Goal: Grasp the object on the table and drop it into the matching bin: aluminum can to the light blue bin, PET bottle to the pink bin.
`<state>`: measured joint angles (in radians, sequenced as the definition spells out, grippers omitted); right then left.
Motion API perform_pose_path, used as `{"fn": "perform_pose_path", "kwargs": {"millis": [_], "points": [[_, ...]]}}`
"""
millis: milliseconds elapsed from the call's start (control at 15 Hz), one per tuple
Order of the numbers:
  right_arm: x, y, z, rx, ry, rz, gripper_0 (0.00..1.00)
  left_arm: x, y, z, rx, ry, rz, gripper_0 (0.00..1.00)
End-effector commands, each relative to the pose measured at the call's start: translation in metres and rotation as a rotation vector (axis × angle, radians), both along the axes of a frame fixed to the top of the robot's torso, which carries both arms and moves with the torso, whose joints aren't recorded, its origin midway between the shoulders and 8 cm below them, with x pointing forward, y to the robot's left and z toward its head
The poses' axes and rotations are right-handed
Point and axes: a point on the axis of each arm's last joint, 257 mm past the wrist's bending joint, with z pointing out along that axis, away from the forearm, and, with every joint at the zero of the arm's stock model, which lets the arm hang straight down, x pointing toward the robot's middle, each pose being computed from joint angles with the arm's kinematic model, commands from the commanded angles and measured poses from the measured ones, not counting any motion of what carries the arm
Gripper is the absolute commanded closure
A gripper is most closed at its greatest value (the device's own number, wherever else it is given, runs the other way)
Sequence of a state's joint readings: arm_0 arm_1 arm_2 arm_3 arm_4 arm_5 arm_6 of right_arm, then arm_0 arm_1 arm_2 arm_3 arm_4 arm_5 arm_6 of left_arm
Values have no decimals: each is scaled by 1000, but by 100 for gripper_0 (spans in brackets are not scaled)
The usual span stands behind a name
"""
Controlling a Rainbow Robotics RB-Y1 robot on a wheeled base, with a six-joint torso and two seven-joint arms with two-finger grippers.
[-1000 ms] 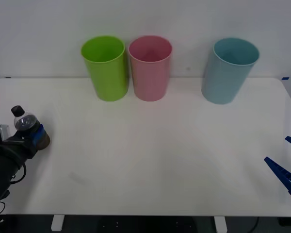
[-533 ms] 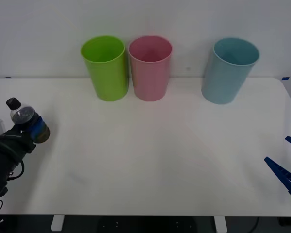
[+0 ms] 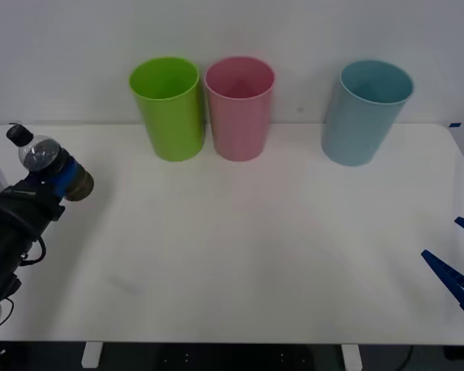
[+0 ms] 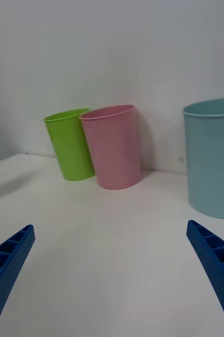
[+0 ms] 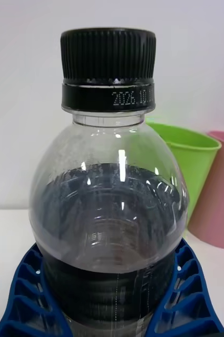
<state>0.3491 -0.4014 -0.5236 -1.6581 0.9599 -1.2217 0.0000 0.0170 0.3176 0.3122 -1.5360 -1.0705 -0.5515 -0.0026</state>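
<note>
A: What is nearest to the robot now?

B: Near the front right corner of the table (image 3: 240,255) the right gripper (image 3: 455,263) waits above the surface, its blue fingers (image 4: 217,266) spread wide with nothing between them. It looks idle.

A: And the left one?

B: The left gripper (image 3: 60,179) is at the left edge of the table. Its blue fingers (image 5: 183,292) are closed around the dark body of the PET bottle (image 3: 50,166). The bottle is lifted off the table and leans, with its black cap (image 5: 108,55) toward the left edge.

A: Where must it go?

B: To the pink bin (image 3: 240,108), which stands at the far edge, near the middle. The lime green bin (image 3: 168,108) is just beside it on the left, maybe touching. The light blue bin (image 3: 365,112) stands well apart, toward the far right.

A: What could go wrong?

B: I think the transport is only beginning. The green bin lies on the gripper's side of the pink one, so a release too early could drop the bottle into the wrong bin. If the arm travels too low, the bottle could strike a rim and tip a bin. Also the bottle is held tilted, so it might slip.
</note>
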Motion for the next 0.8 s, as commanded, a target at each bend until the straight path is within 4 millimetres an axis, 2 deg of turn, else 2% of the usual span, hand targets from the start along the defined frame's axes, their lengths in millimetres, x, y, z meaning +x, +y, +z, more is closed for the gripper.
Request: {"fn": "perform_pose_path", "kwargs": {"millis": [67, 533, 800], "points": [[0, 0, 0, 0, 0, 0, 0, -1, -19, 32, -80, -38, -52, 100], [0, 0, 0, 0, 0, 0, 0, -14, -62, 115, -213, -134, -181, 100], [0, 0, 0, 0, 0, 0, 0, -7, -92, 136, -224, -161, -235, 100]]}}
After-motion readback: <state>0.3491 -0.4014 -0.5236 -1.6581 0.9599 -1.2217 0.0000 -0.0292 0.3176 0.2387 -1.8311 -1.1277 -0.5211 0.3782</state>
